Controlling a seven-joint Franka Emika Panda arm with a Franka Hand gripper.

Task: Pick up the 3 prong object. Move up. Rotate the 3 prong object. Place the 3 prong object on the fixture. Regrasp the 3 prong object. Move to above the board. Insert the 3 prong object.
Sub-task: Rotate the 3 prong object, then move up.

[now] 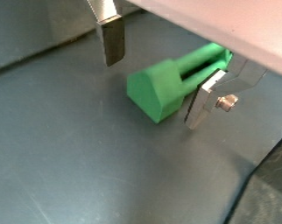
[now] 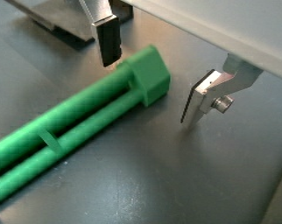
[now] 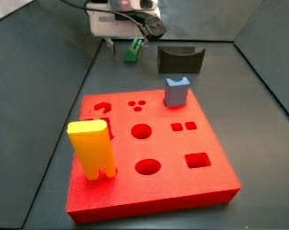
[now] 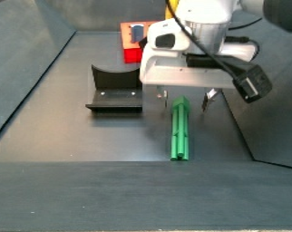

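The claw [image 4: 184, 96] hangs low over the grey floor, with its two silver fingers [image 2: 107, 35] spread apart on both sides of one end of the green bar [image 4: 180, 131]. In both wrist views the fingers do not touch the bar; a gap shows on each side. The bar [image 2: 79, 129] lies flat on the floor, just beside the dark fixture [image 4: 114, 91]. In a side view the red board [image 3: 144, 153] is well apart from the claw [image 3: 134, 34] and carries a yellow block [image 3: 91, 148] and a grey-blue block [image 3: 177, 92]
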